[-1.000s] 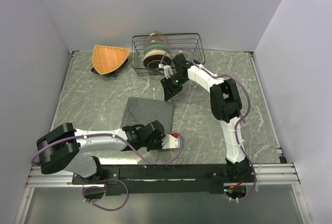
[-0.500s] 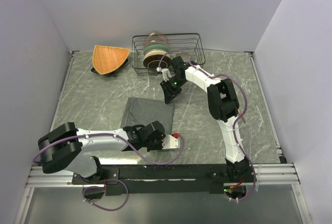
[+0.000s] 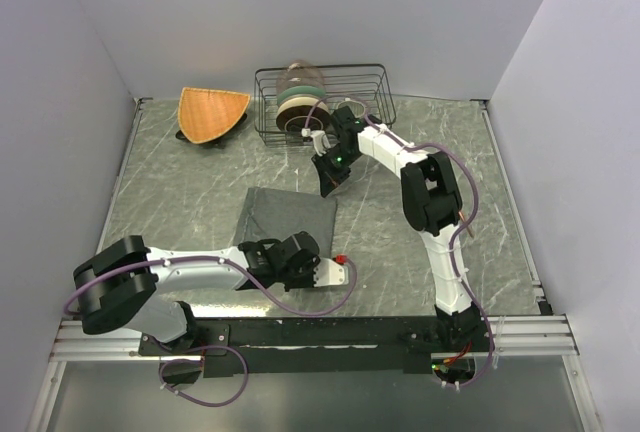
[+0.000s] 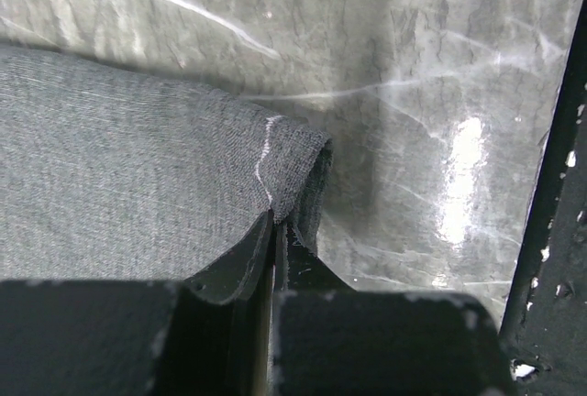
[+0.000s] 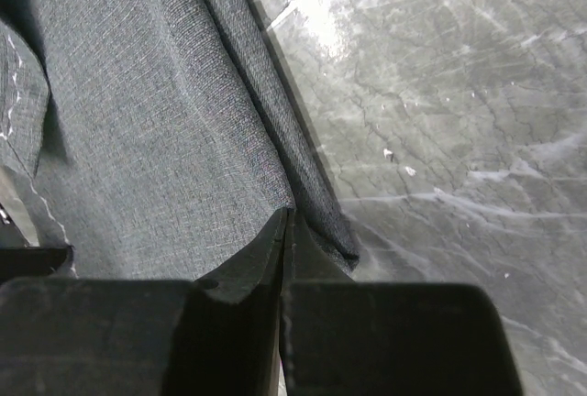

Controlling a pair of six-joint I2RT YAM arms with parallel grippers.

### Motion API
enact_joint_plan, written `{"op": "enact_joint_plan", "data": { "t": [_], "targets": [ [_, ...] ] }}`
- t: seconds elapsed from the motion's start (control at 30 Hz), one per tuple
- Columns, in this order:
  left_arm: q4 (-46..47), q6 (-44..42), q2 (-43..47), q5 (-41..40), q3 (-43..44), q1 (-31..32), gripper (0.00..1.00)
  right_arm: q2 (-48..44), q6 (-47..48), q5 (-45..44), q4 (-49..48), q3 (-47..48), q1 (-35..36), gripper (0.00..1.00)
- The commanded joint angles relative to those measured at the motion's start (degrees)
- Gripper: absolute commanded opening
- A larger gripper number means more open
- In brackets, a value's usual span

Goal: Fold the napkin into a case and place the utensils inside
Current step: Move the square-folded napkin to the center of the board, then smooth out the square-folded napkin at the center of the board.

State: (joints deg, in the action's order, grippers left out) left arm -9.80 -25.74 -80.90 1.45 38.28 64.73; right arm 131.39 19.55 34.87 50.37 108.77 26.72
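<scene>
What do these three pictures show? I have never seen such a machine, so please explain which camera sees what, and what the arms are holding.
These are two robot arms bolted at the near edge of a table. The wide picture comes from a fixed camera above and behind them. The two close pictures come from small cameras on the wrists, so the dark blocks at the bottom are each arm's own fingers. On the table lies a dark grey napkin. At the back stand a wire rack with dishes and an orange mat. The left gripper is shut on the napkin's near corner; the right gripper is shut on its far corner. Of the cutlery, only a thin end is visible, beside the right arm.
</scene>
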Motion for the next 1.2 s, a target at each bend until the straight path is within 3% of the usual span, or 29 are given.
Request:
{"op": "enact_joint_plan", "data": {
  "t": [0.0,0.3,0.53,0.6,0.73,0.9,1.17],
  "targets": [
    [-0.9,1.0,0.7,0.5,3.6,0.8,0.07,-4.4,3.2,-1.3,2.3,0.1,-1.4,0.0],
    [0.3,1.2,-2.7,0.3,2.7,1.8,0.08,-5.8,3.3,-4.2,-1.9,-5.1,-2.4,0.0],
    [1.4,1.9,-3.6,-0.7,1.6,1.7,0.09,-3.2,2.2,-4.6,-2.2,-3.7,-2.3,0.0],
    [0.6,2.6,-3.2,-0.5,2.1,1.7,0.21,-2.9,2.0,-4.6,-2.7,-3.5,-2.3,0.0],
    [-2.3,5.9,-1.2,1.4,4.6,0.5,0.36,-2.6,2.5,-4.5,-2.0,-2.8,-2.1,0.0],
    [-6.5,12.6,6.3,9.9,7.3,-8.1,0.52,-4.2,3.2,-5.5,-4.2,-4.2,-1.3,0.0],
    [-10.0,27.6,16.3,23.8,8.4,-34.1,0.66,-3.1,2.6,-13.9,-8.4,-3.0,1.0,0.0]
  ]
}}
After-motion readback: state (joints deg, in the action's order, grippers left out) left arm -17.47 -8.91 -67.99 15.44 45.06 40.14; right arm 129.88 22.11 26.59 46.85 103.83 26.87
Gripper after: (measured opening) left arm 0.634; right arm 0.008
